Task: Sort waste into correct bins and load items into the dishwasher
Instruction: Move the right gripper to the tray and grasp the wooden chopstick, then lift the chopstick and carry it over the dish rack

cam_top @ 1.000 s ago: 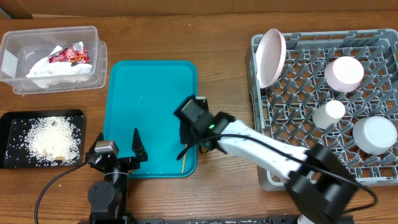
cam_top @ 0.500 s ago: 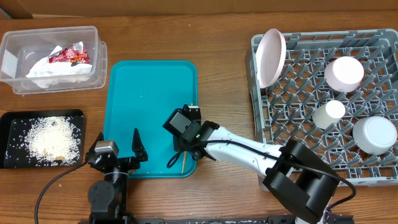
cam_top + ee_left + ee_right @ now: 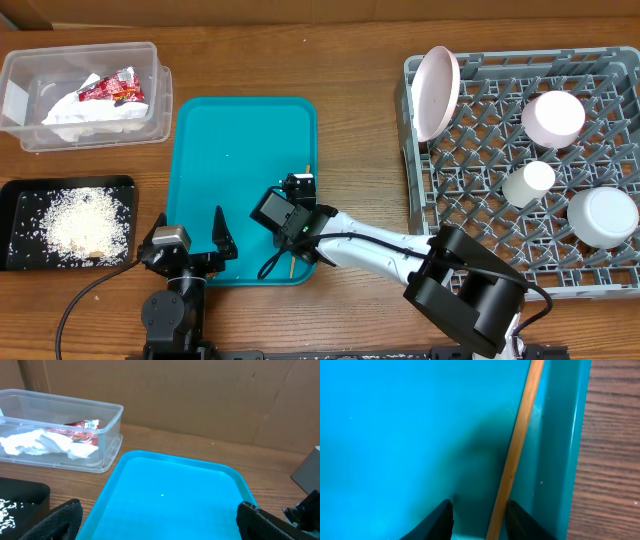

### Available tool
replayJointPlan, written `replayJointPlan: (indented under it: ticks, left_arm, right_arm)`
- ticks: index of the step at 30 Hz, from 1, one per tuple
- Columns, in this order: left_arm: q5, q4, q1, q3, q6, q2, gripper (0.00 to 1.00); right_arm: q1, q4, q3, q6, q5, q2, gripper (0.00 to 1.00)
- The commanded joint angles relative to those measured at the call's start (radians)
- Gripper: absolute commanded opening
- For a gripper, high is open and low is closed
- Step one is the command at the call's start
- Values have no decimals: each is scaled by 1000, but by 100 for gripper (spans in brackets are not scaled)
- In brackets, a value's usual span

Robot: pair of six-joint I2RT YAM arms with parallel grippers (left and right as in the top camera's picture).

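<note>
My right gripper (image 3: 284, 222) (image 3: 480, 512) is low over the near right corner of the teal tray (image 3: 240, 140), jaws open. A thin wooden stick (image 3: 517, 445) (image 3: 294, 266) lies between its fingers against the right one, with a gap to the left finger. At the tray's near edge, my left gripper (image 3: 190, 233) (image 3: 162, 525) is wide open and empty. The clear tub (image 3: 152, 60) (image 3: 107, 415) holds white napkins (image 3: 85, 112) and a red wrapper (image 3: 112, 92). Rice (image 3: 85, 222) fills the black tray (image 3: 20, 188). The grey rack (image 3: 480, 140) holds a large plate (image 3: 437, 92), a cup (image 3: 528, 183) and two bowls (image 3: 603, 217).
The teal tray's raised right rim (image 3: 565, 435) runs just beside the stick, with bare wooden table (image 3: 615, 460) beyond it. The right arm (image 3: 400, 245) stretches across the table between tray and rack. Cardboard stands behind the table.
My right gripper has slid left and toward the tray's near right corner, coming down around the stick with its jaws a little narrower. The left arm has not moved.
</note>
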Motion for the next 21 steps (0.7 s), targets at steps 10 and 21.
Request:
replayJointPlan:
  ticks: [10,21]
  left_arm:
    - [-12,2,-4,-4,22,-9,100]
    - [-13,2,-4,-4,22,-9,100]
  right_arm:
    - [3,-3,8,9,20,40,15]
    - [5,-52,8,156,69,42,26]
